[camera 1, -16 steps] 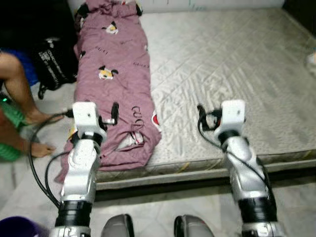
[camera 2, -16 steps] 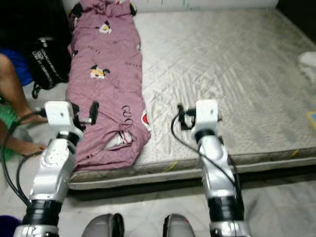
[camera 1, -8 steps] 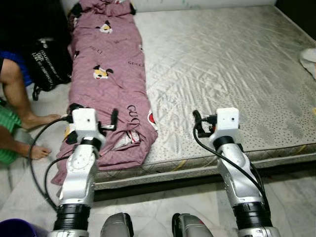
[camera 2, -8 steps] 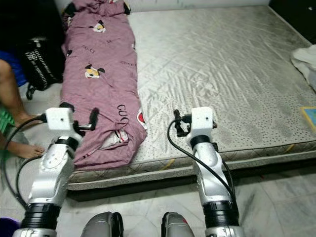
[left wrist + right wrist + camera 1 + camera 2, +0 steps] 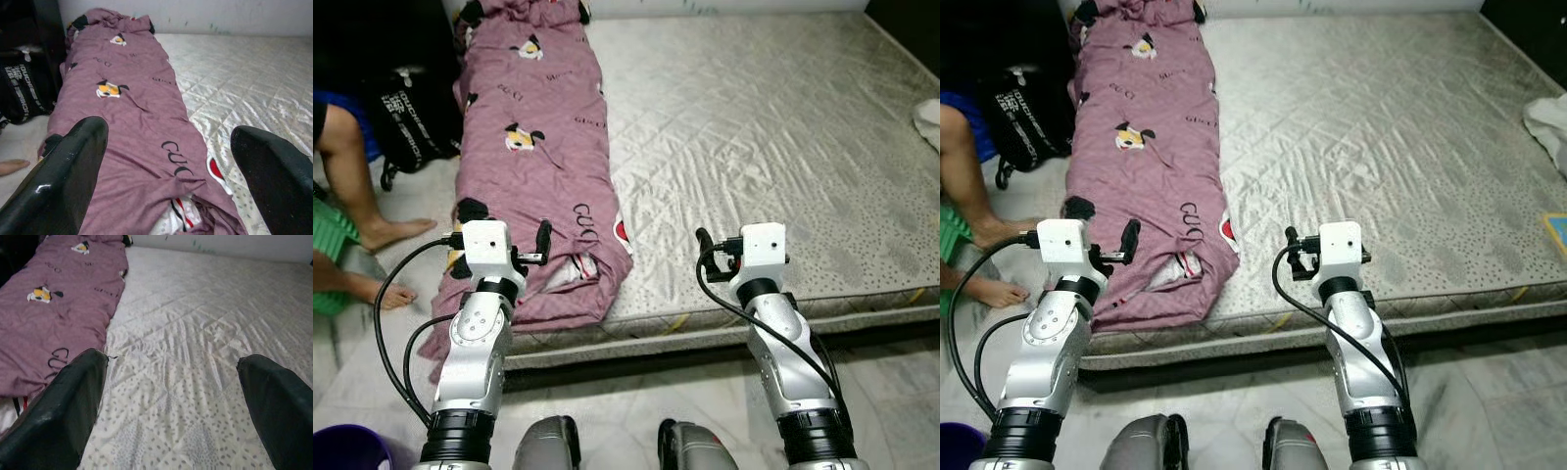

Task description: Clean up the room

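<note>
Bedding lay as the main thing to tidy: a long purple blanket (image 5: 543,147) with cartoon prints stretched along the left side of the mattress (image 5: 783,147), its near end bunched and drooping over the mattress's front edge. The left gripper (image 5: 171,161) hovered well above that bunched end, fingers (image 5: 63,186) spread wide and holding nothing, the blanket running away from it toward the wall. The right gripper (image 5: 171,391) hung over the bare quilted mattress to the right of the blanket, near the front edge, its fingers (image 5: 63,401) also spread and empty. Left of the mattress stood a black bag (image 5: 411,122) on the floor, with a person's legs (image 5: 357,196) beside it.
</note>
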Controlling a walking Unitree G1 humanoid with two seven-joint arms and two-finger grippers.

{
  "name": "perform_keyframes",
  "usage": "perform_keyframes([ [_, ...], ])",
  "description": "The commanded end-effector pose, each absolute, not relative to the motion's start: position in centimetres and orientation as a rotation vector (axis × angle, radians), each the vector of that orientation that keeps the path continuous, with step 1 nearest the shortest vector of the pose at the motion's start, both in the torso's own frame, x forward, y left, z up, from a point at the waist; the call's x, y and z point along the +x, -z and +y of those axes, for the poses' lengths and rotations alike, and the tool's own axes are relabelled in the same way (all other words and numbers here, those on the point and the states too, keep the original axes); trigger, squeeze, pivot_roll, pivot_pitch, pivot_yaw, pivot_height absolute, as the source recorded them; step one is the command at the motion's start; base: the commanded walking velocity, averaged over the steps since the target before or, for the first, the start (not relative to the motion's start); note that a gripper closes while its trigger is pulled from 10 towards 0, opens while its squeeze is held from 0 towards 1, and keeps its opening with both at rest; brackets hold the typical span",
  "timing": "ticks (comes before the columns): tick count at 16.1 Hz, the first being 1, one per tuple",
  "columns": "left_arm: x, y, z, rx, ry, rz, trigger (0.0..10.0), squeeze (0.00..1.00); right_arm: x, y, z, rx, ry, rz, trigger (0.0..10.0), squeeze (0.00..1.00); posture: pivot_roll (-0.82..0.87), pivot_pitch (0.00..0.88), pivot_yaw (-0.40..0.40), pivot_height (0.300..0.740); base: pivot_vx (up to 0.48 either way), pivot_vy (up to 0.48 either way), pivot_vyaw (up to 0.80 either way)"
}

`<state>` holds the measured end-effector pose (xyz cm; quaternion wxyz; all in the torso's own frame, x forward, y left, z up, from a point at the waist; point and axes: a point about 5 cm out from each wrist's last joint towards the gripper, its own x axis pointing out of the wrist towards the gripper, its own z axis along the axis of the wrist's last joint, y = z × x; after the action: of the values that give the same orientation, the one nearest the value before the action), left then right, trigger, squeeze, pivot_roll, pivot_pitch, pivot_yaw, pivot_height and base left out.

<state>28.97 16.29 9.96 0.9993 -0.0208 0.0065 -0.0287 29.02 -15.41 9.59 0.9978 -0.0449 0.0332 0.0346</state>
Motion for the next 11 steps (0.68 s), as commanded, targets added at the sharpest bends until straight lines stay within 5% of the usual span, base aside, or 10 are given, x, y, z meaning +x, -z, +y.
perform_keyframes([
  [1, 28.64, -9.80, 16.46, -0.043, 0.057, 0.027, 10.0, 0.00, 28.66, -9.62, -15.59, -0.090, -0.068, 0.069, 10.0, 0.00, -0.06, 0.212, 0.016, 0.740, 0.000, 0.000, 0.00],
  [11, 28.89, -10.02, 16.05, -0.053, 0.058, 0.025, 10.0, 0.00, 28.41, -9.56, -15.22, -0.100, -0.096, 0.070, 10.0, 0.00, -0.06, 0.223, 0.020, 0.629, 0.000, 0.000, 0.00],
])
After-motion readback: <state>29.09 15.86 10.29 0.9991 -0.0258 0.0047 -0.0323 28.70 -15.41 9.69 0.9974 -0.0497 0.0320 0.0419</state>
